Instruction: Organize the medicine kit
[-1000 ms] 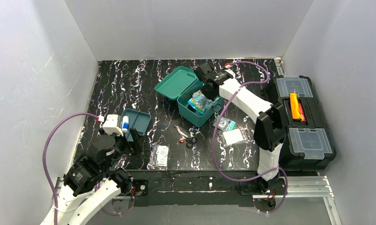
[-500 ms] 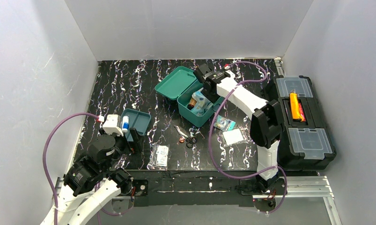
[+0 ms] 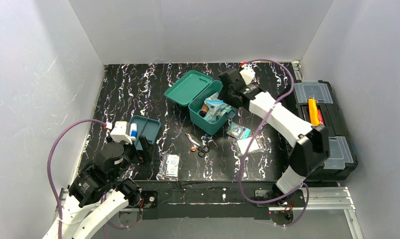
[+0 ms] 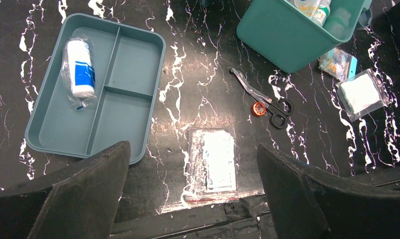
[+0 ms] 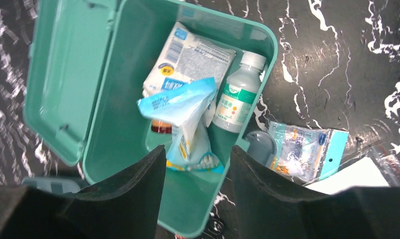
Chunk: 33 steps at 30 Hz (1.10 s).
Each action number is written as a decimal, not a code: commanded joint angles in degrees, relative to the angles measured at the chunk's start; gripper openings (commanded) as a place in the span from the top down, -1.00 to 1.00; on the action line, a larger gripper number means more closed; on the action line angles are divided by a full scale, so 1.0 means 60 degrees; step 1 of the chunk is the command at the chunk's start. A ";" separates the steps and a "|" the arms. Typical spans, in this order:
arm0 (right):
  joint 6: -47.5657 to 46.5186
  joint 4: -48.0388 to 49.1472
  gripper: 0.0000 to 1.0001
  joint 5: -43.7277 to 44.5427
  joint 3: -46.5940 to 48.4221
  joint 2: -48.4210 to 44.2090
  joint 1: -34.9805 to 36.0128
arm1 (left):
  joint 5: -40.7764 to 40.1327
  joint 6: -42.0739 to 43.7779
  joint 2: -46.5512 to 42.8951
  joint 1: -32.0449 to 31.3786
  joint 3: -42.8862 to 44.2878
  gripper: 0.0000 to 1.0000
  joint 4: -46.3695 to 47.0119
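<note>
Fingers of the right gripper stand partly spread at the bottom of the right wrist view, with nothing pinched between them and neither pad touching anything. The open medicine kit lies straight beneath them. Its long axis runs roughly top to bottom of that frame, leaning a little to the right, so the gap between the fingers spans its short side. Its lid is folded back to the left. A light blue pouch sits loose in the kit, propped over a white printed packet. It is just beside a white-capped bottle, with something brown showing under it. Just outside the kit's right wall lies a blue-edged clear packet, probably the easiest next pick for this arm. In the top view the kit sits in the upper middle of the table, with the right gripper above its upper right corner. The left gripper is well away at the lower left, spread wide and holding nothing. It hangs by the near edge of the blue-teal inner tray, which holds a bandage roll, to the left of a bag of plasters and the scissors. A bagged gauze pad lies further right.
</note>
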 commanded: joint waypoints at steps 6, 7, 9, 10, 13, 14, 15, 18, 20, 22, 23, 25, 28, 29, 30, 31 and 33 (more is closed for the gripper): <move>-0.2234 -0.0260 -0.22 -0.0877 -0.1646 -0.2215 -0.0031 | 0.0039 0.0056 0.0276 -0.0025 0.0000 -0.96 0.0119; -0.2183 -0.0445 -0.22 -0.0935 -0.1770 -0.2395 -0.0031 | 0.0029 0.0050 0.0301 -0.0024 0.0012 -0.96 0.0114; -0.2027 -0.0607 -0.22 -0.1033 -0.2346 -0.2786 -0.0031 | 0.0028 0.0049 0.0346 -0.0026 0.0016 -0.96 0.0114; -0.1901 -0.0655 -0.22 -0.1015 -0.2612 -0.3012 -0.0040 | 0.0017 0.0043 0.0360 -0.0037 0.0016 -0.96 0.0110; -0.1353 -0.0806 -0.24 -0.0967 -0.3441 -0.3617 -0.0058 | -0.0014 0.0027 0.0372 -0.0035 0.0020 -0.96 0.0106; -0.1225 -0.0819 -0.24 -0.1023 -0.3735 -0.3806 -0.0073 | -0.0016 0.0028 0.0392 -0.0027 0.0016 -0.97 0.0107; -0.1093 -0.0817 -0.26 -0.1061 -0.3996 -0.3991 -0.0086 | -0.0016 0.0024 0.0406 -0.0034 0.0016 -0.97 0.0102; -0.0831 -0.0817 -0.31 -0.1148 -0.4710 -0.4352 -0.0144 | 0.0002 0.0024 0.0489 -0.0033 0.0023 -0.96 0.0087; -0.0804 -0.0761 -0.34 -0.1272 -0.5111 -0.4461 -0.0170 | 0.0020 0.0028 0.0551 -0.0031 0.0030 -0.97 0.0093; -0.0833 -0.0637 -0.36 -0.1388 -0.5472 -0.4464 -0.0190 | 0.0042 0.0034 0.0611 -0.0037 0.0039 -0.96 0.0090; -0.0847 -0.0578 -0.37 -0.1468 -0.5637 -0.4434 -0.0203 | 0.0055 0.0041 0.0638 -0.0039 0.0044 -0.96 0.0085; -0.0915 -0.0386 -0.38 -0.1664 -0.5890 -0.4254 -0.0214 | 0.0071 0.0042 0.0647 -0.0027 0.0043 -0.96 0.0099; -0.0970 -0.0039 -0.38 -0.1872 -0.6206 -0.3920 -0.0222 | 0.0072 0.0042 0.0648 -0.0027 0.0034 -0.96 0.0109; -0.1027 0.0101 -0.38 -0.1910 -0.6269 -0.3800 -0.0222 | 0.0074 0.0042 0.0648 -0.0036 0.0031 -0.96 0.0109; -0.1124 0.0227 -0.39 -0.1939 -0.6304 -0.3672 -0.0222 | 0.0085 0.0042 0.0648 -0.0029 0.0031 -0.96 0.0111; -0.1196 0.0321 -0.40 -0.1938 -0.6313 -0.3550 -0.0222 | 0.0086 0.0050 0.0648 -0.0036 0.0030 -0.96 0.0106; -0.1385 0.0513 -0.44 -0.1987 -0.6272 -0.3259 -0.0218 | 0.0086 0.0057 0.0643 -0.0036 0.0027 -0.96 0.0115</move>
